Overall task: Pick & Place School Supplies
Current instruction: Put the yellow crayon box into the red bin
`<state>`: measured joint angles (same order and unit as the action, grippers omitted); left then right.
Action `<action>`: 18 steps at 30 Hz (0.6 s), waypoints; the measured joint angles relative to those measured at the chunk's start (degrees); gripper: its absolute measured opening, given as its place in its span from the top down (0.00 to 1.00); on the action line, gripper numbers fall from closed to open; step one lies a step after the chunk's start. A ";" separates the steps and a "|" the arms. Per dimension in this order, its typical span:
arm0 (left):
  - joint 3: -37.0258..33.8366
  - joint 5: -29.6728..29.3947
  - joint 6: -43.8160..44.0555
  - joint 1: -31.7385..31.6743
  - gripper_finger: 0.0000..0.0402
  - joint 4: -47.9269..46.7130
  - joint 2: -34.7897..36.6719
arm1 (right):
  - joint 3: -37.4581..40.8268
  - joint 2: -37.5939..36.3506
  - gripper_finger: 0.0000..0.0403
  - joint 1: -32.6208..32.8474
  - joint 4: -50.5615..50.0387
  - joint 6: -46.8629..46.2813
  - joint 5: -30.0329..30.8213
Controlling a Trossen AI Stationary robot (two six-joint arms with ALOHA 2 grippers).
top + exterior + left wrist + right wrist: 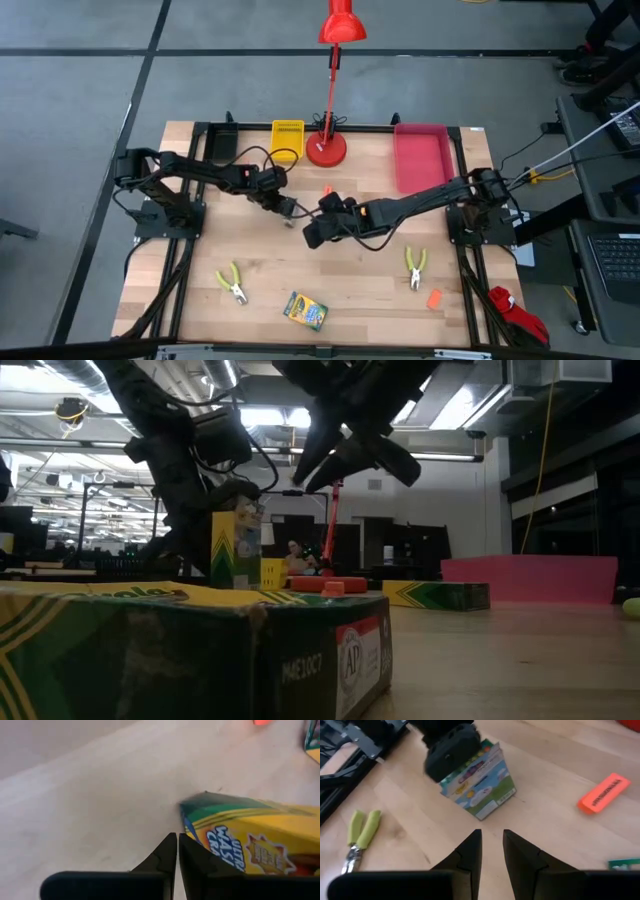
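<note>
High view, frame centre: left gripper [287, 208], jaws closed and empty, leans on a crayon box [479, 785], apparently steadying it for the part-open, empty right gripper [312, 232].

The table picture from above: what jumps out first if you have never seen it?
Probably the tall red desk lamp standing at the table's far edge, between a small yellow tray and a bright pink tray. Next, the two dark arms meeting mid-table: the left gripper, fingers shut, sits beside a yellow-and-green crayon box, with the right gripper close by.
</note>
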<state>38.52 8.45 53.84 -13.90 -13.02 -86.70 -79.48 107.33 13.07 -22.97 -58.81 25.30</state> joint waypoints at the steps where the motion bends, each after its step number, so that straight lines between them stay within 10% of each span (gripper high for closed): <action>1: 0.00 0.04 -0.35 -0.50 0.96 -0.37 0.22 | 0.00 0.06 0.80 -0.23 0.70 0.54 -0.75; 18: 0.00 -7.59 -7.99 -9.41 0.96 -20.49 19.62 | 0.04 1.14 0.66 -8.05 15.89 -5.36 -16.45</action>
<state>38.52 0.86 45.85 -23.31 -33.51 -67.09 -79.44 108.47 5.02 -7.08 -64.18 8.85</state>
